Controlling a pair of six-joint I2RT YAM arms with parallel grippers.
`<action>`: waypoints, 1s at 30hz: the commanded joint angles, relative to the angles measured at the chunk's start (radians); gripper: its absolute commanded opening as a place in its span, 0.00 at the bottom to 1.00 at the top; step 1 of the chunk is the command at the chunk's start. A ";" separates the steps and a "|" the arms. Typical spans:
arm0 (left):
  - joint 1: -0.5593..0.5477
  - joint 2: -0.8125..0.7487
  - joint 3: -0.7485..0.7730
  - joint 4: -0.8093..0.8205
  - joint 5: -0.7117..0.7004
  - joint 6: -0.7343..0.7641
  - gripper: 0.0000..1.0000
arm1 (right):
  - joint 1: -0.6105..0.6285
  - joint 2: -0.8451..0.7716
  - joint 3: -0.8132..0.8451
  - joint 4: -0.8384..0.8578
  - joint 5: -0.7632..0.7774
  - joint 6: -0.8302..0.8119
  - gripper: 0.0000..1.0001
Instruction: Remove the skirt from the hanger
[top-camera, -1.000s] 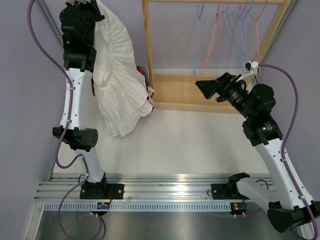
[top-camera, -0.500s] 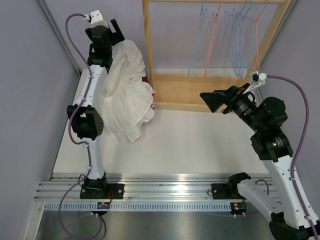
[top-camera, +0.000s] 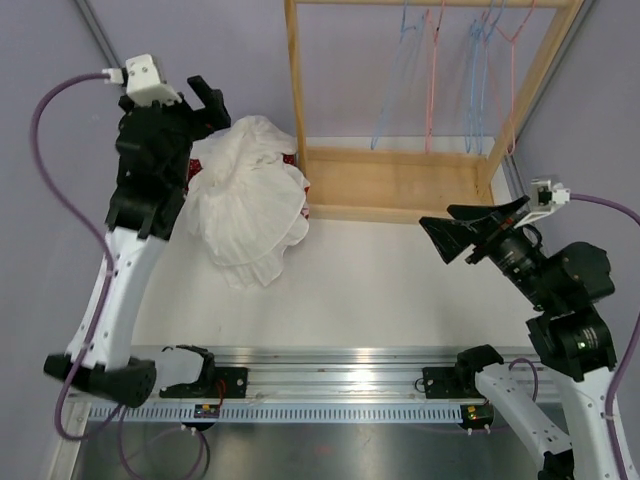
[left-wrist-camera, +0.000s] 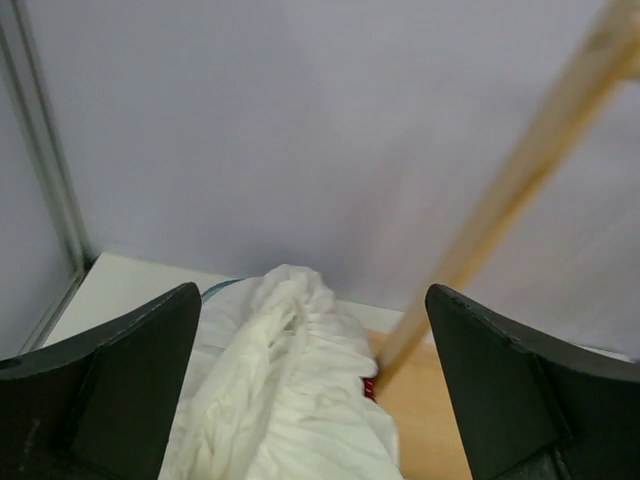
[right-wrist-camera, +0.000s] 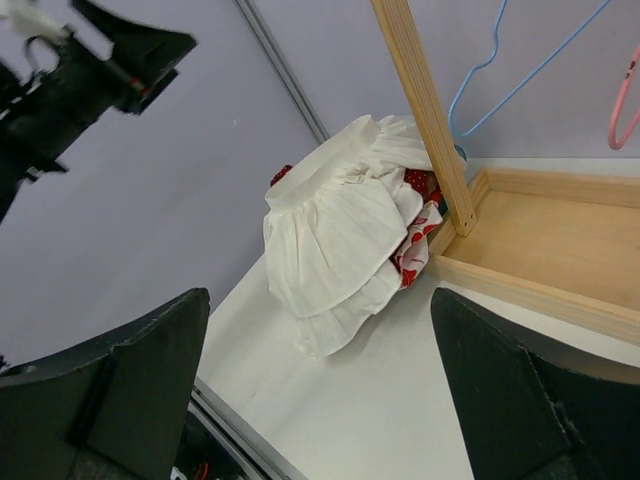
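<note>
The white skirt (top-camera: 250, 195) lies in a crumpled heap on the table, against the left post of the wooden rack (top-camera: 295, 90). No gripper touches it. My left gripper (top-camera: 195, 105) hovers open above the heap's far left side; in its wrist view the skirt (left-wrist-camera: 290, 390) sits below the spread fingers (left-wrist-camera: 140, 360). My right gripper (top-camera: 462, 228) stands open in the air at the right, facing the skirt (right-wrist-camera: 340, 230) from a distance. Bare blue and pink hangers (top-camera: 432, 70) hang from the rack's top rail.
A red-and-white patterned cloth (top-camera: 298, 185) peeks out under the skirt at the rack's base board (top-camera: 400, 185). Purple walls close in the left, back and right. A metal rail (top-camera: 340, 385) with both arm bases runs along the near edge.
My left gripper opened and let go of the skirt, which dropped from hanging into a heap. The left arm swung back to the left; the right arm drew back toward the near right.
</note>
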 joint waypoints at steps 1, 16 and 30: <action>-0.082 -0.253 -0.282 -0.124 0.092 -0.019 0.99 | 0.002 -0.105 0.027 -0.094 0.053 -0.026 0.99; -0.108 -0.944 -0.853 -0.383 0.066 -0.096 0.99 | 0.002 -0.399 -0.079 -0.289 0.246 0.002 0.99; -0.108 -0.892 -0.858 -0.426 0.103 -0.065 0.99 | 0.000 -0.369 -0.104 -0.296 0.234 -0.026 0.99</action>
